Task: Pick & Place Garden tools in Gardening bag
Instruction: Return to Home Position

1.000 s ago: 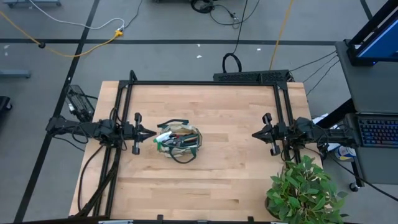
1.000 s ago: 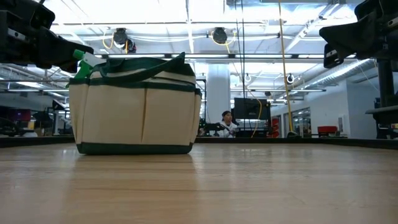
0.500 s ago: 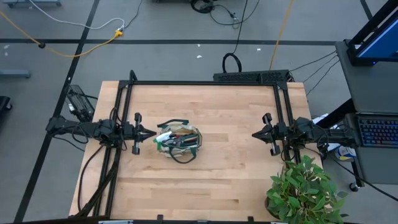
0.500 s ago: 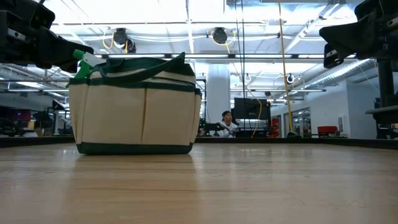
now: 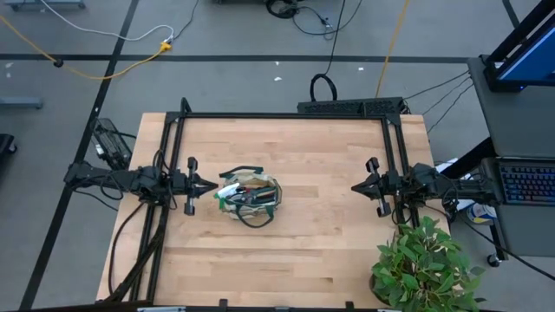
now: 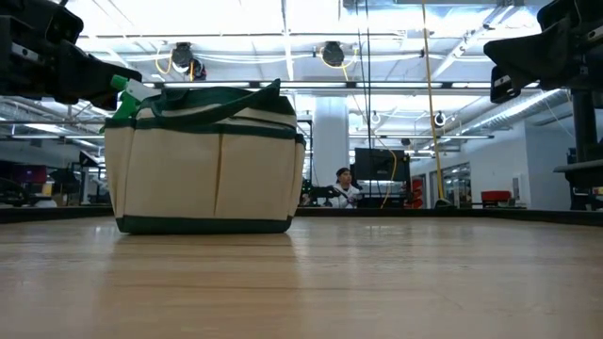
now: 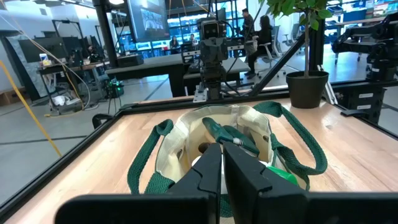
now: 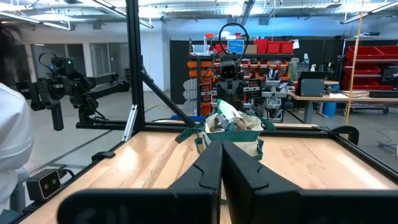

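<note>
The gardening bag [image 5: 250, 198], tan with dark green trim, stands on its flat base on the table's left half [image 6: 205, 162]. Garden tools lie inside it; a green-and-white item [image 6: 129, 94] sticks out of its top on the side toward my left arm, and dark handles show in the opening [image 7: 227, 134]. My left gripper [image 5: 211, 185] is shut, level, just left of the bag and clear of it. My right gripper [image 5: 355, 186] is shut, held above the table near its right edge, pointing at the bag [image 8: 233, 127].
A leafy potted plant [image 5: 425, 264] stands at the table's near right corner. A black frame [image 5: 282, 116] runs along the far edge and both sides. Bare wood [image 5: 321, 243] lies between the bag and my right arm. A person in white [image 8: 12, 124] shows at the right wrist view's edge.
</note>
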